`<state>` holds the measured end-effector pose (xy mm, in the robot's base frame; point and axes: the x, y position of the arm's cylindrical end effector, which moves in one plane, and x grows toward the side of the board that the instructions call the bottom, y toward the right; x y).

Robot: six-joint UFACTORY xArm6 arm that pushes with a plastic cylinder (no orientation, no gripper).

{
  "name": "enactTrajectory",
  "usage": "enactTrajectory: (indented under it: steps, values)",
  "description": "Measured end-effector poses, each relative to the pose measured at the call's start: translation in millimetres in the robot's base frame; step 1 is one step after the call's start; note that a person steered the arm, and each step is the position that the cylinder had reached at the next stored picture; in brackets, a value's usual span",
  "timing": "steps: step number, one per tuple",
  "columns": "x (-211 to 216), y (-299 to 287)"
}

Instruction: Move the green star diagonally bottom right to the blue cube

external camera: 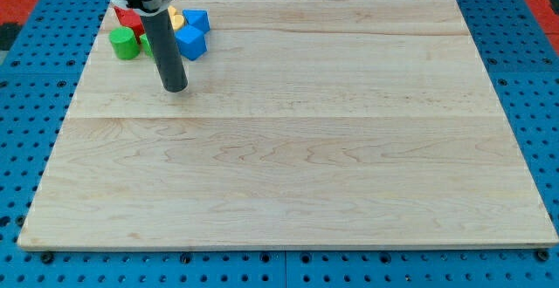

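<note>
A cluster of blocks sits at the board's top left. A blue cube (191, 43) lies at the cluster's right side, with a second blue block (198, 19) just above it. A green cylinder (125, 44) lies at the cluster's left. A sliver of another green block (146, 47), its shape hidden, shows between the cylinder and my rod. My tip (175, 88) rests on the board just below the cluster, below and left of the blue cube. It touches no block.
A red block (130, 21) and a yellow block (175, 17) lie at the top of the cluster, partly hidden by the arm. The wooden board (297, 148) lies on a blue perforated table.
</note>
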<state>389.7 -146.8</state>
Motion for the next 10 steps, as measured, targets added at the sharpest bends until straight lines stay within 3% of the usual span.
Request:
enactTrajectory:
  steps: [3,4,5,6,8,10]
  values:
    - [13,-12]
    - [37,-57]
    - [33,-117]
    - [-43,-152]
    - [-87,-145]
    - [-76,-33]
